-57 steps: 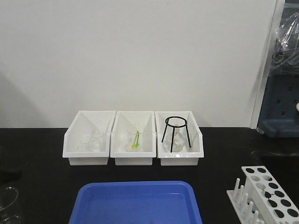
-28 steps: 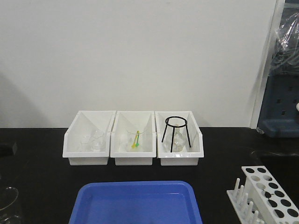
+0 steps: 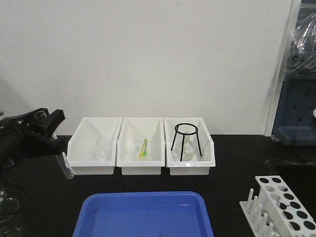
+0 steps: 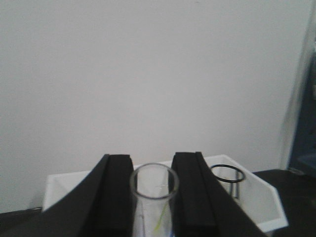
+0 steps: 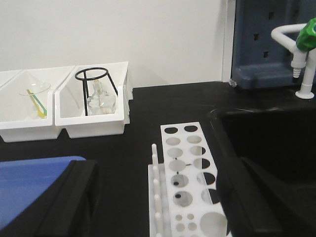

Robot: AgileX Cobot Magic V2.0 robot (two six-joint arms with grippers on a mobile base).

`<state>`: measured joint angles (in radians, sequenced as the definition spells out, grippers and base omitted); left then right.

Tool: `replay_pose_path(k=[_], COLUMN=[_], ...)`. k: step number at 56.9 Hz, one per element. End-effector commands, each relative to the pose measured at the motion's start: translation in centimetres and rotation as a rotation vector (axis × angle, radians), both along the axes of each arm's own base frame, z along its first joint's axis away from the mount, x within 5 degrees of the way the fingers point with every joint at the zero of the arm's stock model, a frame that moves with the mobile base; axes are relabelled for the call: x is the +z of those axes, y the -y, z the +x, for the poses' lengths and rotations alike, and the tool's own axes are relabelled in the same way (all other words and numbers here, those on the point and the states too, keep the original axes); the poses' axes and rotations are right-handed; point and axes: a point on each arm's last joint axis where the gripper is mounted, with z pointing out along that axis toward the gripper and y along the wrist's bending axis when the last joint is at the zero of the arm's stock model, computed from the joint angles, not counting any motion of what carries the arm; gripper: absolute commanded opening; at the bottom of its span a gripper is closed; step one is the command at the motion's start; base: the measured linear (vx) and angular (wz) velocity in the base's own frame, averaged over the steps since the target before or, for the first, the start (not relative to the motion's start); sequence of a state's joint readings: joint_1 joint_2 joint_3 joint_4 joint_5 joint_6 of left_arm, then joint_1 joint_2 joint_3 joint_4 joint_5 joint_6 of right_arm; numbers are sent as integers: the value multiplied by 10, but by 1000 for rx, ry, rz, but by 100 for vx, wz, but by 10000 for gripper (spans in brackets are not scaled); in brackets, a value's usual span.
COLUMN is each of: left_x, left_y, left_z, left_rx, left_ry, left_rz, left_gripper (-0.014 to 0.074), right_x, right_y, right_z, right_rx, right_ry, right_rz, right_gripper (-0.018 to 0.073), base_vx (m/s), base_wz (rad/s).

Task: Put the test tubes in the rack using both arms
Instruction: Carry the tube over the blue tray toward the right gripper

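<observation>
My left gripper [image 3: 49, 119] is raised at the far left of the front view, beside the left bin, and is shut on a clear glass test tube [image 3: 67, 169]. The tube hangs at a slant, its round bottom just above the black table. In the left wrist view the test tube's [image 4: 154, 183] open mouth sits squeezed between the two black fingers of that gripper [image 4: 151, 165]. The white rack [image 3: 285, 206] stands at the front right. My right gripper [image 5: 160, 170] is held level and open in front of the rack [image 5: 190, 163], with no tube showing in its holes. It does not show in the front view.
Three white bins [image 3: 142, 168] line the back: glassware in the left one [image 3: 94, 160], a beaker with a green stick in the middle, a black tripod [image 3: 186, 140] over a flask on the right. A blue tray [image 3: 145, 215], a glass beaker [image 3: 7, 211], a sink [image 5: 276, 143] with a tap [image 5: 298, 47].
The left arm has swung up into the front view from the lower left, carrying the test tube. Nothing else has moved.
</observation>
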<state>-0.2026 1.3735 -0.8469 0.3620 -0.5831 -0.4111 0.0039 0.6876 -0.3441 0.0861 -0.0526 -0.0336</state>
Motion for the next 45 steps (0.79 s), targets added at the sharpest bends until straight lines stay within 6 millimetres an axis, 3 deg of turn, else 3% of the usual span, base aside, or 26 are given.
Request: replay_pose_path(k=[1,11,16,32,45], left_x=[25,22,20,5,-10], left_y=[14,42,53,68,74], left_z=[-6,2,10,40,45], left_rx=[-120,-294,-357,-397,-440], left_ry=[88,20,-15,-157,-258], left_rz=[-90,-160,-206,-369,-397], left_gripper=[-5,-5,-5,-5,-5], right_x=[20,42,52,62,70], right_y=[0,-1,-12,-102,-166], right_z=[10,41,57,106,139], right_rx=[0,36,109,469,632], right_ry=[34,-57,-61,-82,-118], right_rz=[-12,-109,-175,-280,-305], right_gripper=[529,529,529,529,529], base_vx=[0,0,0,0,0], base_wz=[0,0,0,0,0])
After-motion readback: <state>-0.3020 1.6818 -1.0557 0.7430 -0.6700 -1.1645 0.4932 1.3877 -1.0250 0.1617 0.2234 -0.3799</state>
